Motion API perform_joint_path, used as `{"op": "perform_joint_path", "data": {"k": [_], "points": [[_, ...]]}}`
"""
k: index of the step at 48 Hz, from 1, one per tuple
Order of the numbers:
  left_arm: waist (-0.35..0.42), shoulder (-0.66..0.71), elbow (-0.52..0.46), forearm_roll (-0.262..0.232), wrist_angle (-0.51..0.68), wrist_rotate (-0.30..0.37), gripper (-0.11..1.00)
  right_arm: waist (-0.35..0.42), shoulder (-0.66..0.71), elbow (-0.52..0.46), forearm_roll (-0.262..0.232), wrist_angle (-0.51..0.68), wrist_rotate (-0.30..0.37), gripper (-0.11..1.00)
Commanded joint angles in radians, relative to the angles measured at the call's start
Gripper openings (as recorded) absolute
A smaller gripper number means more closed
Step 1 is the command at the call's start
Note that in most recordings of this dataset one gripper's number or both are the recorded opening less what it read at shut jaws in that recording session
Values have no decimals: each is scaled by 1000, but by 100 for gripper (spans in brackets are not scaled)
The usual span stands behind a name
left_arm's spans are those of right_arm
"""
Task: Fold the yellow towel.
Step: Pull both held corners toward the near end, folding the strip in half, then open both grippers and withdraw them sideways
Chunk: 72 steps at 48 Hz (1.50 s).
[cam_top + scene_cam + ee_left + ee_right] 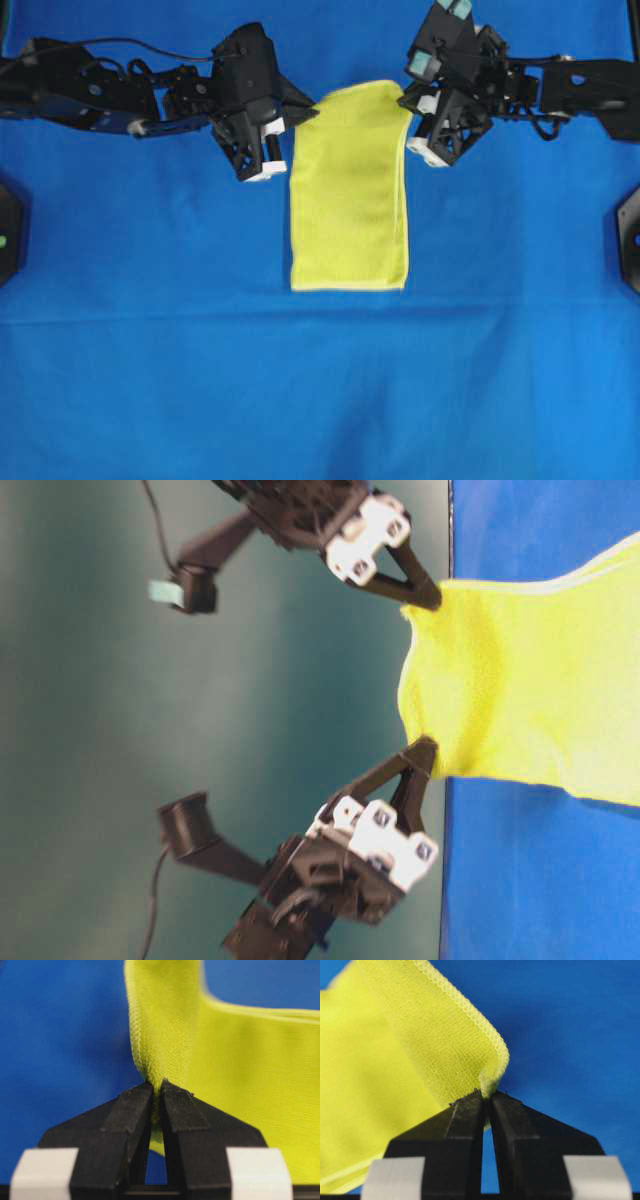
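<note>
The yellow towel [348, 190] lies folded into a long strip on the blue cloth, its far end lifted off the surface. My left gripper [312, 108] is shut on the towel's far left corner. My right gripper [404, 100] is shut on the far right corner. In the left wrist view the yellow towel [235, 1060] rises from between the pinched fingertips of the left gripper [157, 1085]. In the right wrist view the hemmed corner of the towel [410, 1050] curls out of the right gripper [486, 1094]. The table-level view shows both corners held up, the towel [520, 700] sagging between them.
The large blue cloth [320, 380] covers the whole table. Black fixtures sit at the left edge [10, 235] and right edge [630, 235]. Both arms reach in from the far corners.
</note>
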Motion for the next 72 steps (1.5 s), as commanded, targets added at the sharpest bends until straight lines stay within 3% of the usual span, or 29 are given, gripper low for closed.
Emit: {"op": "perform_joint_path", "data": {"k": [1,14,22,44,55,56,65,67,72], "points": [[-52,-46,15,2,12,-12,4,48,-43,6,3,14,20,5],[-229,-37,32,0,64,-54,4,210,-44,41,3,54,77,5],[-288,11,25,0,60,-86,4,258,-11,72,3,21,149,5],[-302,80,18,0,34,-132,4,284,81,86,5,-115,175,5],[-302,80,14,2,31,-132,25,314,98,63,3,-120,175,6],[-304,80,12,0,29,-132,27,316,98,64,5,-120,175,8],[-302,64,11,0,32,-129,46,334,81,55,5,-89,175,61],[-304,57,12,0,37,-130,48,339,67,54,5,-78,175,64],[-305,20,15,0,61,-130,51,354,15,48,5,-29,175,58]]}}
